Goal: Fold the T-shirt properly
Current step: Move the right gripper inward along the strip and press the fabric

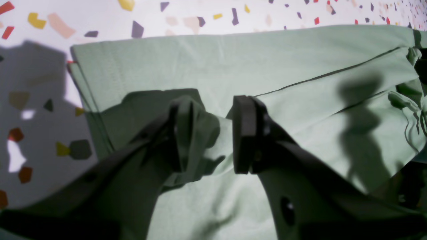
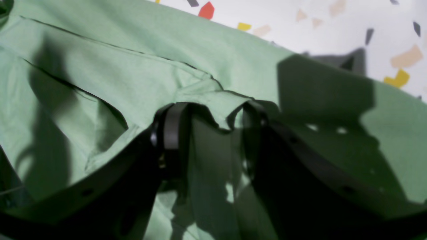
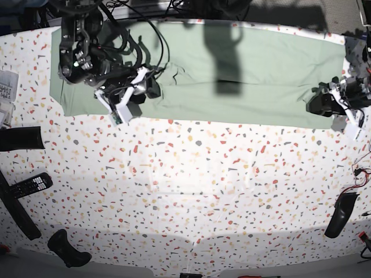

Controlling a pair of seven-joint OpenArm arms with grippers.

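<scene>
The pale green T-shirt (image 3: pixel 249 63) lies as a long folded band across the far side of the speckled table (image 3: pixel 191 191). At the band's near edge on the right of the base view, my left gripper (image 3: pixel 317 104) is held above the table. In the left wrist view, the left gripper (image 1: pixel 211 133) has its jaws apart, with a bunched fold of T-shirt (image 1: pixel 233 60) draped round one finger (image 1: pixel 181 133). My right gripper (image 3: pixel 153 87) sits toward the band's left part. In the right wrist view, the right gripper (image 2: pixel 213 133) stands open, with a hem of the T-shirt (image 2: pixel 100 66) lying over both fingertips.
A remote control (image 3: pixel 32 184) and a dark flat object (image 3: pixel 20 138) lie at the table's left edge. A black handle-like tool (image 3: pixel 68 249) lies at the near left. Another black object (image 3: pixel 339 214) lies at the near right. Cables hang over the shirt's far left.
</scene>
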